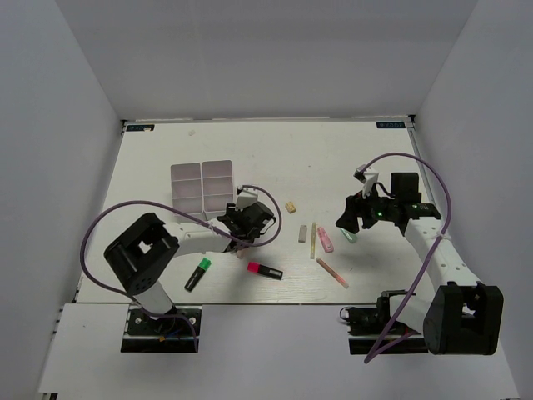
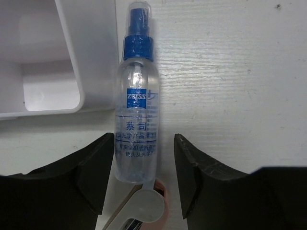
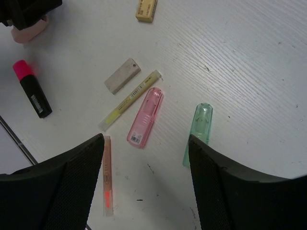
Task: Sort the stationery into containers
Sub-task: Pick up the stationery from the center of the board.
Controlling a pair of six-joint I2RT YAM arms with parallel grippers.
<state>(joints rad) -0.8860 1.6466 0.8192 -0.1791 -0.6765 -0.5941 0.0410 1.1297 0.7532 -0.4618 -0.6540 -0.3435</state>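
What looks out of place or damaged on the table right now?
Nothing looks spilled or damaged. The spray bottle lies flat beside the tray, outside it, between the fingers of the closing left gripper.

The clear spray bottle [image 2: 136, 120] carries a small blue square reading ZEISS. Below it stand the blue characters 蔡司, then three lines of finer Chinese print, too small to read. The pink highlighter [image 3: 32, 91] bears a white barcode label, its digits illegible. The blue stickers [image 1: 141, 127] at the bench's far corners are unreadable.
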